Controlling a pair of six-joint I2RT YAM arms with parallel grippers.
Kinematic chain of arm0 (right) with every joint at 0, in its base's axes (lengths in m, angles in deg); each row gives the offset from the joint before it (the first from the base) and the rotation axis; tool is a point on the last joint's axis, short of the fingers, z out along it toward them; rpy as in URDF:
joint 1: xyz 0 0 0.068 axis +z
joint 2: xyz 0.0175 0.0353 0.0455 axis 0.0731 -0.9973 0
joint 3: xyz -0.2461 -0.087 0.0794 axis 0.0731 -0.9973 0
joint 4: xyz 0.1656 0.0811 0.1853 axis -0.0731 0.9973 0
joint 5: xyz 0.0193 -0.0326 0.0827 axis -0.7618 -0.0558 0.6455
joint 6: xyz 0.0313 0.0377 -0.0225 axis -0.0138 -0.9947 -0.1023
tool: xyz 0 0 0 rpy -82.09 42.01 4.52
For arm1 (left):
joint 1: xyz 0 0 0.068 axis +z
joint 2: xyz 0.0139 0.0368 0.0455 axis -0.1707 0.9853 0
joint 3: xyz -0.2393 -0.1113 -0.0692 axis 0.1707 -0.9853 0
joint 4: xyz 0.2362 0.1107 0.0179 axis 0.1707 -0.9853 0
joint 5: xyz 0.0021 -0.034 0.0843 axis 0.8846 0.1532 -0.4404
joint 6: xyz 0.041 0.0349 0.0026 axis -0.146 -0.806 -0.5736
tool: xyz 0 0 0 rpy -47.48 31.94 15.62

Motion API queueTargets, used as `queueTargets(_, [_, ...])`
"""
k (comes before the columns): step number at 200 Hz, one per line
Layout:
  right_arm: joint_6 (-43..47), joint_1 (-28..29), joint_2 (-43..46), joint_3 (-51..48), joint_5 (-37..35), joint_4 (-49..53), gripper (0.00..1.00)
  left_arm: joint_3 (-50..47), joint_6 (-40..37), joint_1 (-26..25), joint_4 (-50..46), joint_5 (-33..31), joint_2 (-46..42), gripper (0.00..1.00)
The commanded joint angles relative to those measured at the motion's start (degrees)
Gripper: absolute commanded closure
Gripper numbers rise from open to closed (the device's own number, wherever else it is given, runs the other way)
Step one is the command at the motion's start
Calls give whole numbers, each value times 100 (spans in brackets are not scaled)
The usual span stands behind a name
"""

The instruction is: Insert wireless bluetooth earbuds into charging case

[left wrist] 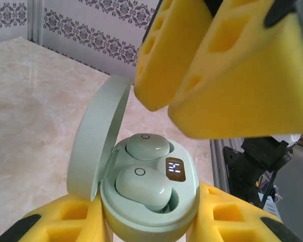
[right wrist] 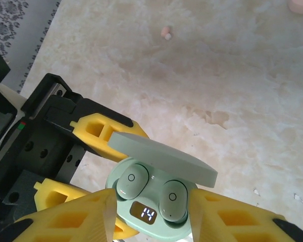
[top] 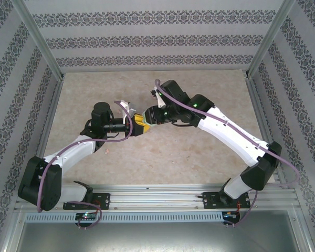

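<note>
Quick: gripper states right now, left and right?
Left gripper: closed, holding the open mint green case.
Right gripper: open, poised over the case, holding nothing.

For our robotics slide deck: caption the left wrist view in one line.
Left end effector holds the open mint charging case, both mint earbuds seated, right end effector hovering above.

Your left arm (top: pixel 68 149) reaches forward and inward, wrist level | your right arm (top: pixel 231 131) reaches forward and inward, wrist angled toward the left one | your grippers meet tip to tip | your left gripper (left wrist: pixel 151 222) clamps the mint charging case (left wrist: pixel 189 194) between its yellow fingers | your right gripper (right wrist: pixel 151 219) hangs just over it, fingers spread
</note>
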Motion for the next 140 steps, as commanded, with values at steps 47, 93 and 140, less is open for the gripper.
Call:
queueTargets(47, [-66,-150,253,43,-231,-232,57,13,-176,-64,-63,88,-232,88])
queueTargets(93, [-196,-653,328,-75,175,-693,55,-22,-189,-59,-98,100,-362,88])
queueTargets(140, [-246,-814,-44,114,791,-843,53,34,-186,-65,-138,81,-395,88])
